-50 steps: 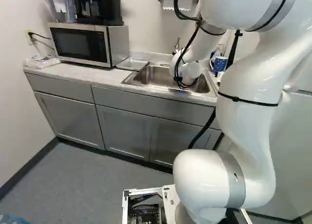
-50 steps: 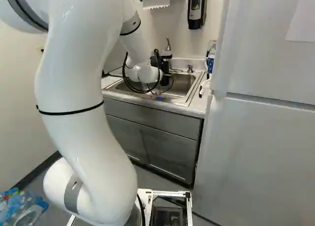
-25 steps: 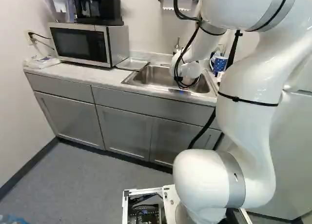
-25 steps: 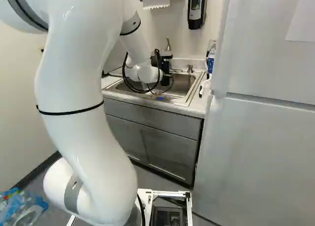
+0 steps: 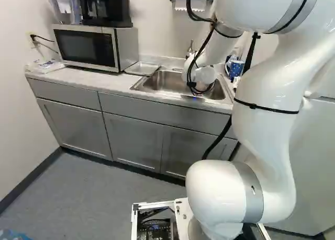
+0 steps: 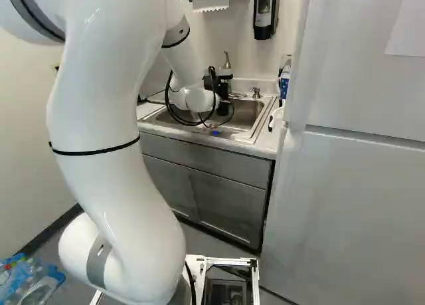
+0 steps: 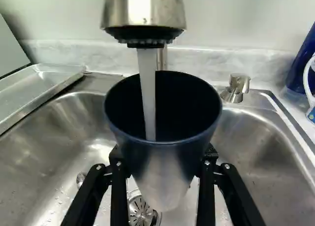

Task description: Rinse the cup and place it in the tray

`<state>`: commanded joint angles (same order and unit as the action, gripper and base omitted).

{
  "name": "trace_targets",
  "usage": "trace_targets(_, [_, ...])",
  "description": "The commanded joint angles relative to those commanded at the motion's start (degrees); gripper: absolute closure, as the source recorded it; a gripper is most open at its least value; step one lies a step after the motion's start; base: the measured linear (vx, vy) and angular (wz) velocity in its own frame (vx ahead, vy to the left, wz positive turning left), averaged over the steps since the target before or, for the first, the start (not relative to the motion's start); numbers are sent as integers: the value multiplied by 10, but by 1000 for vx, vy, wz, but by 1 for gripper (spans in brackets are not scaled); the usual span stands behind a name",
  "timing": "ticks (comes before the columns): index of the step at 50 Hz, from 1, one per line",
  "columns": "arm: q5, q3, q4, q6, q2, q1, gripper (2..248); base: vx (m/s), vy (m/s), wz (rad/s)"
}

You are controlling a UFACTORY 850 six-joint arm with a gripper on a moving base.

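Black two-fingered tool (image 7: 164,158), parted by a cup's width, grips a dark blue tapered cup (image 7: 165,179), mouth up under running water (image 7: 147,95). Gentle tilts should rinse its walls; drain it over the steel sink (image 7: 54,152) before heading left to the shallow metal tray (image 5: 141,68).

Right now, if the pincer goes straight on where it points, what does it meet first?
Beyond the cup it holds, the pincer would probably meet the sink's rear wall first; the cup hides that spot, so depth is unclear.
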<state>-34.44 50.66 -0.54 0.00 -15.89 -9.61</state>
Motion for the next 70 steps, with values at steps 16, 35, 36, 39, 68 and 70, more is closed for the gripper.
trace_targets(16, [0,0,0,0,0,0,126,0,0,0])
trace_targets(35, [0,0,0,0,0,0,126,0,0,0])
trace_targets(36, [0,0,0,0,0,0,126,0,0,0])
trace_targets(39, [0,0,0,0,0,0,126,0,0,0])
trace_targets(68, [0,0,0,0,0,0,126,0,0,0])
trace_targets(70, [0,0,0,0,0,0,126,0,0,0])
